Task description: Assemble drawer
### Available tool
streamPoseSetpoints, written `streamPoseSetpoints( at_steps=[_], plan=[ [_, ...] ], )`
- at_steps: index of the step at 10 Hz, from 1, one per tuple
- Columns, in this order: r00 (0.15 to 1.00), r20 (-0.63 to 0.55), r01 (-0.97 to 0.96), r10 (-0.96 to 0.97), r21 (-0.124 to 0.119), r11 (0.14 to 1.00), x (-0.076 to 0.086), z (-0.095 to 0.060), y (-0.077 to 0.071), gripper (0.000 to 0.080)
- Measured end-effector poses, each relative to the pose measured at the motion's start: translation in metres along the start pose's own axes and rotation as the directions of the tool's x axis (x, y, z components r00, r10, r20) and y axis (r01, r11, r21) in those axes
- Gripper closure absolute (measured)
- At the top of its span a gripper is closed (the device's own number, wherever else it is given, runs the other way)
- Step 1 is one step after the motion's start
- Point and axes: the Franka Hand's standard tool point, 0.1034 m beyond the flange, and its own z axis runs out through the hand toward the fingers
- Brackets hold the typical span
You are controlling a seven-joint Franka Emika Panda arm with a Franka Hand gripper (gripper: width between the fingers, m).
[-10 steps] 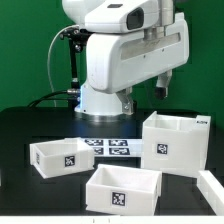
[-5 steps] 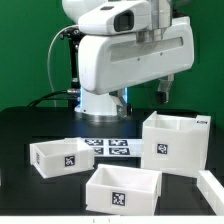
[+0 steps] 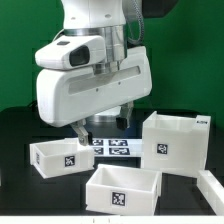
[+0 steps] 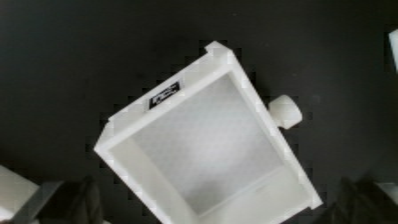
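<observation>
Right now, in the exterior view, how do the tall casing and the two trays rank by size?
1. tall casing
2. front tray
3. left tray
The trays may match; the front one sits nearer.

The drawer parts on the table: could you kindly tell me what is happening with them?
Nothing is joined yet: the casing, the front tray and the rear tray on the exterior view's left stand apart. The gripper hangs over that rear tray, gripping nothing.
</observation>
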Motion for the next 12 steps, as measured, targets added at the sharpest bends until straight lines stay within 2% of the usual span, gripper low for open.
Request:
streamPoseSetpoints(
  at_steps=[3,4,5,6,7,8,11,12],
  plan=[
    [1.000,-0.004,-0.028,0.028,-0.003,1.000,-0.001,0.001,0.002,0.0150],
    [0.987,-0.027,-0.158,0.157,-0.028,0.987,-0.004,0.001,0.013,0.0150],
    [0.942,-0.035,-0.335,0.334,-0.030,0.942,-0.002,0.004,0.014,0.0150],
    [0.905,-0.034,-0.424,0.423,-0.024,0.905,-0.001,0.009,0.011,0.0150],
    [0.930,-0.066,-0.365,0.362,-0.042,0.930,-0.008,0.015,0.016,0.0150],
    [0.927,-0.060,-0.372,0.369,-0.040,0.927,-0.013,0.017,0.015,0.0150],
    [0.922,-0.063,-0.385,0.382,-0.043,0.922,-0.011,0.019,0.014,0.0150],
    [0.906,-0.062,-0.422,0.419,-0.046,0.905,-0.008,0.030,0.012,0.0150]
  ],
)
